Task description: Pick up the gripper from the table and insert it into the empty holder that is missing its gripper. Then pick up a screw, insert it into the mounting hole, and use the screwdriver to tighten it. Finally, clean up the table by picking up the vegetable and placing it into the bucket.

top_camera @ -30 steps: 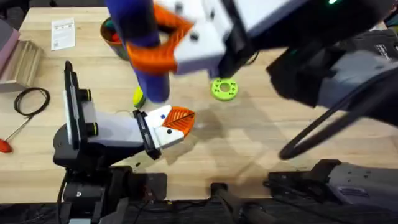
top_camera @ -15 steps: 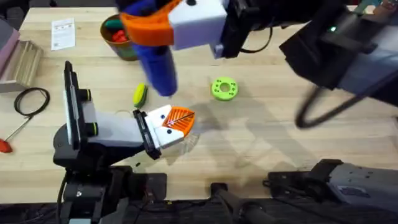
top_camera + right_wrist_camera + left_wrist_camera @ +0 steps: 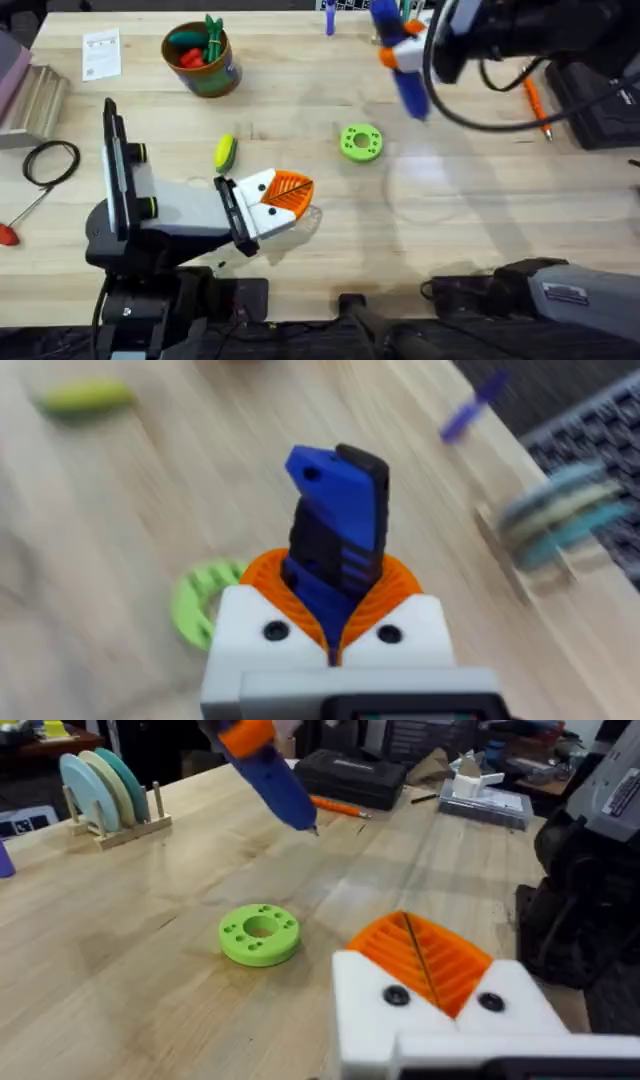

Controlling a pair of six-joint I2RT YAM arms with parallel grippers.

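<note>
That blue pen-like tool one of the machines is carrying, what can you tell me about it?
It is a blue pen-shaped plastic screwdriver with a dark ribbed band around its body and a thin metal bit at its lower end. The right arm's claw, white with orange ribbed pads, is shut on it. It hangs tilted in the air, bit pointing down toward the light wooden table, clear of the surface, beyond the green round disc with holes. Nothing but the claw touches it.

Right end effector with screwdriver pulls away from over the bucket to the surface's far right, uncovering the bucket.
</note>
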